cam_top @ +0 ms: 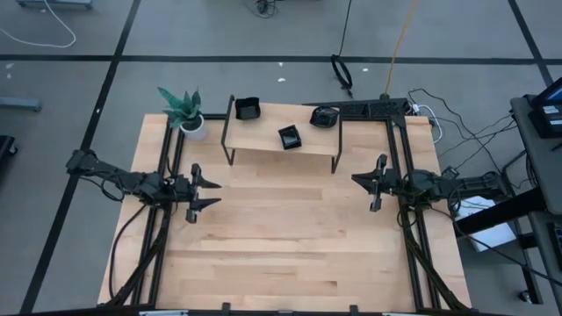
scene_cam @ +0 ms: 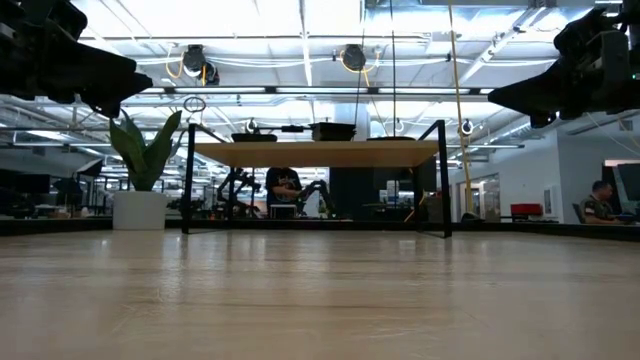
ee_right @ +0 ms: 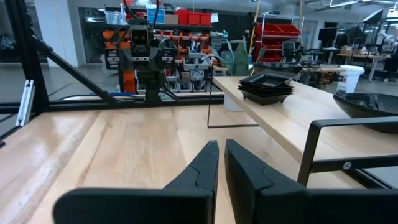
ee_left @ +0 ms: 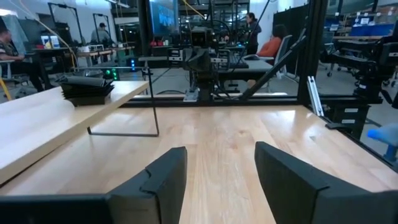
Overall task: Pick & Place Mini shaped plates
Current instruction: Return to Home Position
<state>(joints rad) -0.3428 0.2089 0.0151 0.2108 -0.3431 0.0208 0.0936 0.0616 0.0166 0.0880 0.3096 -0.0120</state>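
A: Where are the small glossy black plates (cam_top: 289, 137)?
B: On the pale wooden shelf with black metal legs (cam_top: 263, 140), at the far edge of the light wooden desk (cam_top: 290, 254), in two stacks
A: And the arms?
B: The left jaws hang released and empty over the desk's left side; the right jaws, clenched on nothing, over its right. To home well, I'd pull each arm back level, well clear of those shelf legs
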